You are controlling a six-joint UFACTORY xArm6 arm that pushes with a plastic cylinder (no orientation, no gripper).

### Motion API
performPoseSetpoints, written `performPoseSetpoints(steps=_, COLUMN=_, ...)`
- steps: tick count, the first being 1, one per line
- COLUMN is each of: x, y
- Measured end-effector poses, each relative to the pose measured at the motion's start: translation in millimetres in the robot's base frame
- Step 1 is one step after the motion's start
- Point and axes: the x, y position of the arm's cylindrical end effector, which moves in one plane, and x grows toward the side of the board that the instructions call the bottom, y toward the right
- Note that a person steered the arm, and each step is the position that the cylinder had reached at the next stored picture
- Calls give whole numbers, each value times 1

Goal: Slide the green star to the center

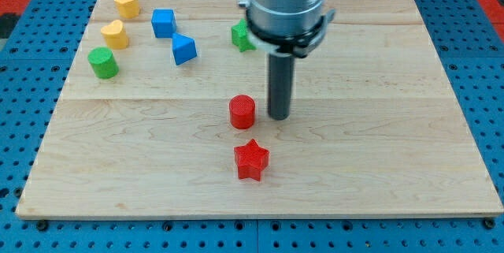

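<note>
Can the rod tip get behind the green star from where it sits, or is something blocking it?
Probably yes. My tip rests beside the red cylinder, below the green star; no block lies between them, though the arm's body partly hides the star.

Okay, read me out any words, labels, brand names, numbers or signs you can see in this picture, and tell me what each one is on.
None: no text, number or sign can be read anywhere in this view.
The wooden board, the blocks, such as the green star and the red star, and the rod ending in my tip all carry no markings.
</note>
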Motion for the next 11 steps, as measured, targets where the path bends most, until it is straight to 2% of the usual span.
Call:
performPoseSetpoints(steps=1, x=-57, y=7)
performPoseSetpoints(steps=3, x=-138, y=11)
performPoseSetpoints(steps=4, x=-195, y=39)
performPoseSetpoints(steps=5, x=-225, y=-14)
performPoseSetpoints(steps=6, x=-224, y=-82)
performPoseSetpoints(steps=7, x=-161, y=-84)
performPoseSetpoints(steps=8, x=-121, y=-70)
performPoseSetpoints(steps=9, x=-158, y=-68)
performPoseSetpoints(steps=10, x=-158, y=-30)
performPoseSetpoints(steps=11, x=-127, y=-34)
